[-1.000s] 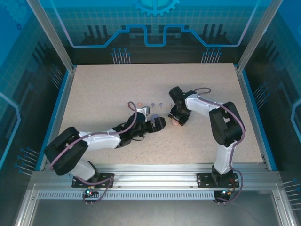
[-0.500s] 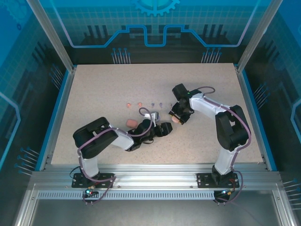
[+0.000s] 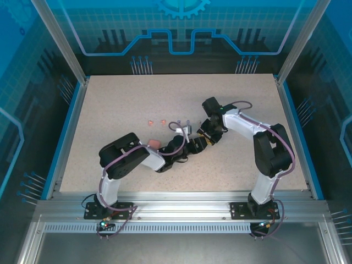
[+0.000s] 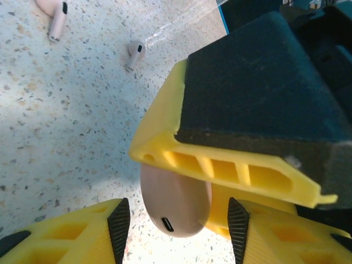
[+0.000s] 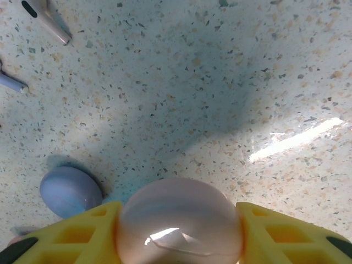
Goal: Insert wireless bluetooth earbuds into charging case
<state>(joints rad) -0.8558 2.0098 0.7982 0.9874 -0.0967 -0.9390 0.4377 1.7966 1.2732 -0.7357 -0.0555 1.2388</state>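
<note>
A pale beige charging case [image 5: 179, 212] sits closed between the yellow fingers of my right gripper [image 5: 177, 234], which is shut on it just above the table. In the left wrist view the same case [image 4: 175, 206] points its charging port at the camera. My left gripper [image 4: 177, 223] straddles its lower end, open, with a small gap at each pad. Two beige earbuds [image 4: 56, 16] [image 4: 135, 54] lie on the table beyond. From above, both grippers meet at mid-table [image 3: 202, 141], and red-orange earbuds [image 3: 149, 121] and purple earbuds [image 3: 188, 121] lie in a row behind them.
A red-orange case [image 3: 153, 144] lies against the left forearm. A purple case [image 5: 70, 191] rests on the table just left of the right gripper. The left arm [image 3: 137, 157] stretches low across the near middle of the table.
The left arm has swung right and brought its gripper up to the case in the right gripper, its jaws narrowing around it. The right gripper has shifted only slightly.
</note>
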